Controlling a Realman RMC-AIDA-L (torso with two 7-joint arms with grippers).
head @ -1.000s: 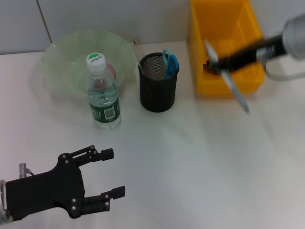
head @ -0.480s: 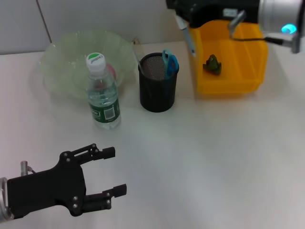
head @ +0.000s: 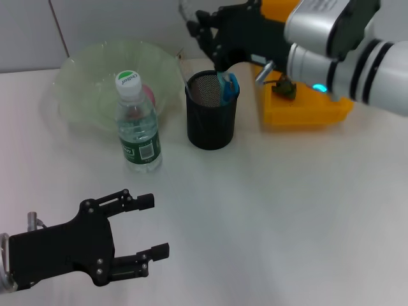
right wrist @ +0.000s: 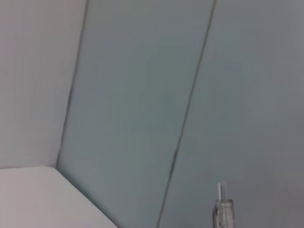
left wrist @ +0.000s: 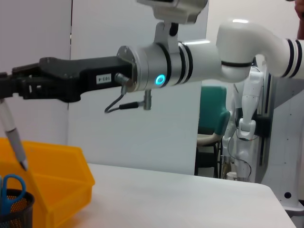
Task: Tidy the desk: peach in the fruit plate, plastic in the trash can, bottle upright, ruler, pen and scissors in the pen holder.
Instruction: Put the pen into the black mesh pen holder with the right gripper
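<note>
Nearest the robot, the left tool (head: 143, 233) hovers low over the white tabletop (head: 274, 210), its black fingers spread apart and holding nothing. Farther out stands the water bottle (head: 136, 124), upright with its cap on, just in front of the pale green fruit plate (head: 89, 83), where a pink peach (head: 148, 94) shows behind the bottle's shoulder. Beside the bottle, to the robot's right, is the black mesh pen holder (head: 211, 118), with the blue-handled scissors (head: 227, 85) standing in it (a thin ruler seems to lean there too, though I cannot tell for sure). Beyond that sits the yellow trash can (head: 306, 105), a crumpled green piece of plastic (head: 284, 85) lying inside. Above the pen holder hangs the right tool (head: 207, 32), clamped on a pen (left wrist: 12, 137), which in the left wrist view points tip-down over the holder.
</note>
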